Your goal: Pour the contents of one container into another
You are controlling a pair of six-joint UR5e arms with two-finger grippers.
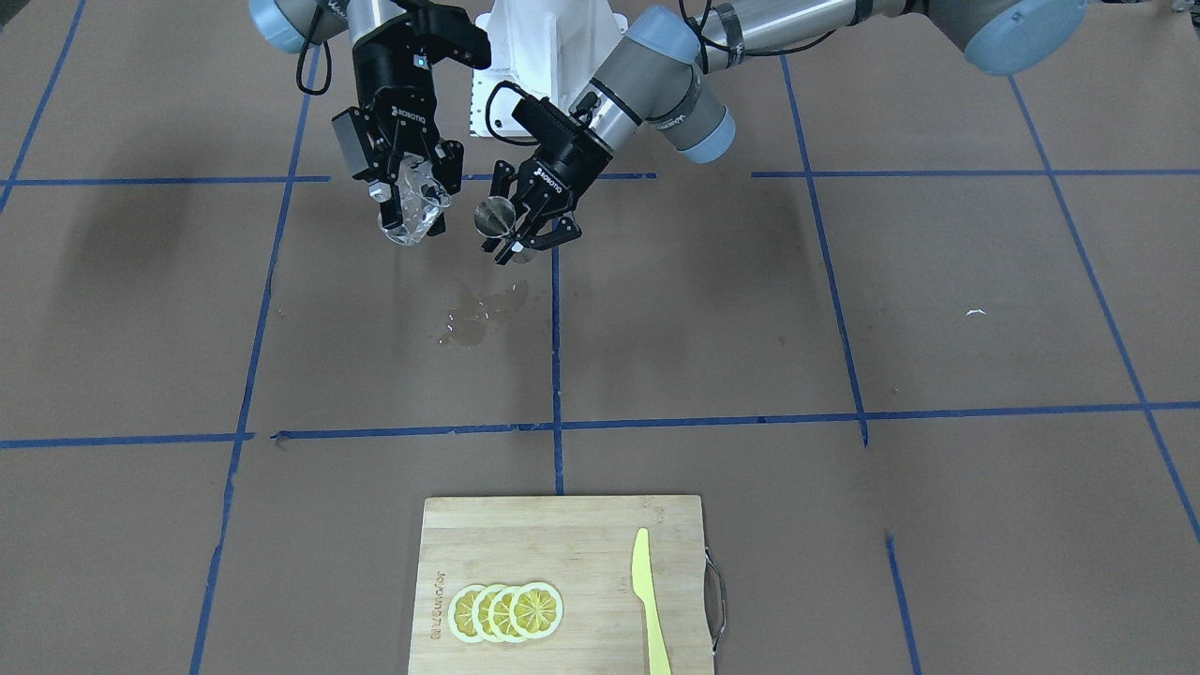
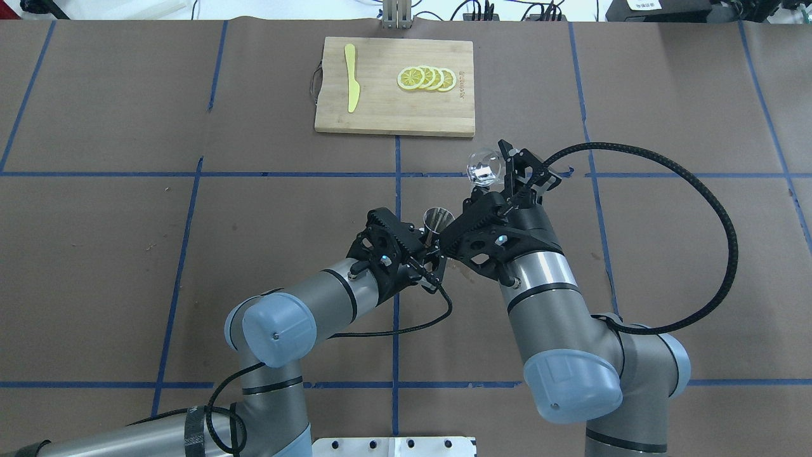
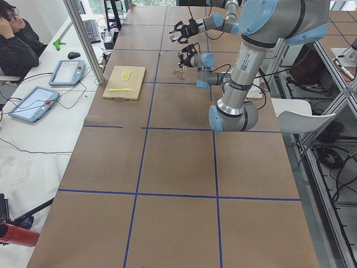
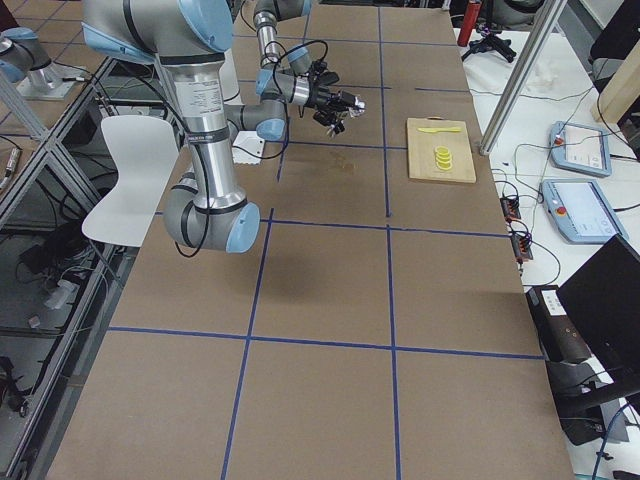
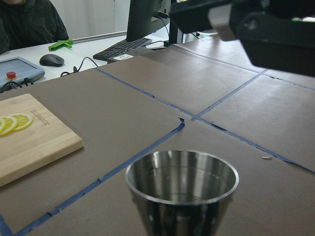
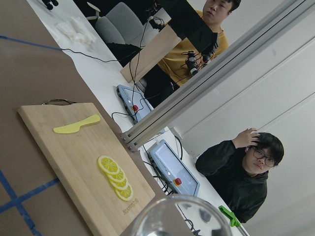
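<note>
The small clear cup (image 1: 412, 214) hangs tilted above the table, with my right gripper (image 1: 410, 187) shut on it. From overhead the cup (image 2: 484, 167) shows at the right gripper's (image 2: 507, 172) tips. Its rim fills the bottom of the right wrist view (image 6: 182, 216). The steel jigger (image 1: 497, 218) is held in the air beside it, a short gap apart, with my left gripper (image 1: 517, 232) shut on its waist. Overhead, the jigger's open mouth (image 2: 438, 219) faces up above the left gripper (image 2: 430, 244). In the left wrist view the jigger (image 5: 182, 179) looks shiny inside.
A wet patch (image 1: 478, 309) lies on the brown table cover below the two grippers. A wooden cutting board (image 1: 581, 525) with lemon slices (image 1: 506, 611) and a yellow knife (image 1: 650, 600) sits at the table's far edge. Operators sit beyond that edge.
</note>
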